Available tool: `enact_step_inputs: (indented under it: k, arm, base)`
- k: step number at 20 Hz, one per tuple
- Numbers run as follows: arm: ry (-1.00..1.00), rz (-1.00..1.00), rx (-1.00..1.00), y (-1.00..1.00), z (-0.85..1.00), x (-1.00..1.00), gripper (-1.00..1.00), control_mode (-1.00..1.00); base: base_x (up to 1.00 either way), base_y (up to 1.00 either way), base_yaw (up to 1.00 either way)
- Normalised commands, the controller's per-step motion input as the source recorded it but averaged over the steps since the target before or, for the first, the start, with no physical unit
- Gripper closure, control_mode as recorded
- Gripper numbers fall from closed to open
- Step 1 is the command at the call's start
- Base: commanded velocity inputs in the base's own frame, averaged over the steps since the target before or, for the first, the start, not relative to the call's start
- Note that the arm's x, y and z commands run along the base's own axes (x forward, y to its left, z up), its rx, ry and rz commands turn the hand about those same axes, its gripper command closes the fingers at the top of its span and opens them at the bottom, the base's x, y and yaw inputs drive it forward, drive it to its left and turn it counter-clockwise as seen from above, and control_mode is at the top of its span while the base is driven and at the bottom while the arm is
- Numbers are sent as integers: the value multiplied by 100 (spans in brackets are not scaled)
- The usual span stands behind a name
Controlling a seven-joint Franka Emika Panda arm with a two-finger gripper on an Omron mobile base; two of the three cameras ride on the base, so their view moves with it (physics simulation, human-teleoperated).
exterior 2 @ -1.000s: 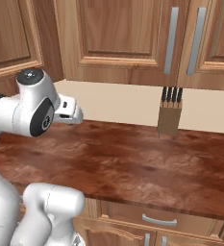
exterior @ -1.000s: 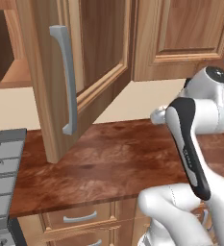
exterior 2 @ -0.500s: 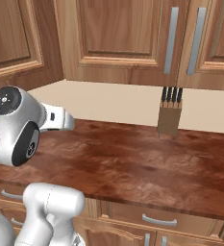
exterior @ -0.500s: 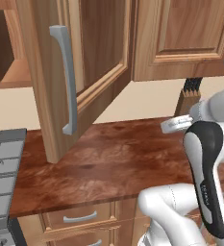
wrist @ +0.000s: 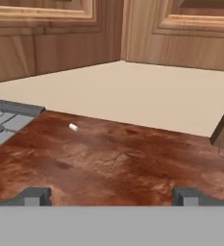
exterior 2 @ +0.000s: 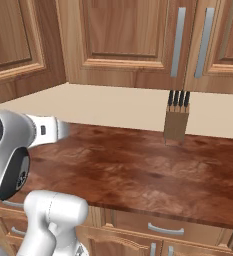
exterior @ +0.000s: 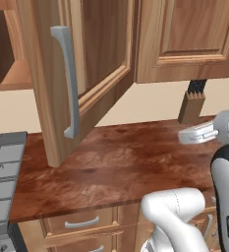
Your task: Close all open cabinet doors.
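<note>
One of the cabinet doors [exterior: 94, 74] hangs wide open over the left of the counter, its long grey bar handle [exterior: 67, 81] facing me. To its right a cabinet door [exterior: 185, 39] is shut. That door and one more shut cabinet door, both with grey bar handles [exterior 2: 177, 42], fill the right base view. In the hand view my gripper [wrist: 112, 196] is open, its two dark fingertips [wrist: 34, 196] far apart with nothing between them. It hangs low over the brown counter [wrist: 113, 158], facing the wall. The open door's lower edge [wrist: 36, 43] is at the upper left.
A wooden knife block [exterior: 193, 103] [exterior 2: 177, 120] stands on the counter against the wall. A grey stove top [exterior: 0, 172] [wrist: 3, 122] borders the counter's left end. A small white bit [wrist: 73, 127] lies on the counter. Drawers [exterior: 81, 224] run below the counter's front edge.
The arm has dropped and swung, so its upper joint sits lower in both base views. The knife block, hidden behind the arm before, now shows in the left base view. The doors have not moved.
</note>
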Motion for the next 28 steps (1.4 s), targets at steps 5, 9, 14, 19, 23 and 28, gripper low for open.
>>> enact_step_inputs:
  k: [5, 9, 14, 19, 23, 28]
  arm:
    - [-10, 7, 0, 0, 48, -39, -100, -100]
    - [-12, 9, -2, 1, 55, -22, -100, -100]
    - [-11, 10, -2, 5, 51, -11, -100, -100]
    - [-2, 7, -4, 31, 24, -1, -100, -100]
    - [0, 0, -10, 62, 0, 3, -100, -100]
    - [-1, 1, -7, 52, 12, 0, -100, -100]
  base:
    - [0, 0, 0]
    - [0, 0, 0]
    - [0, 0, 0]
    - [0, 0, 0]
    - [0, 0, 0]
    - [0, 0, 0]
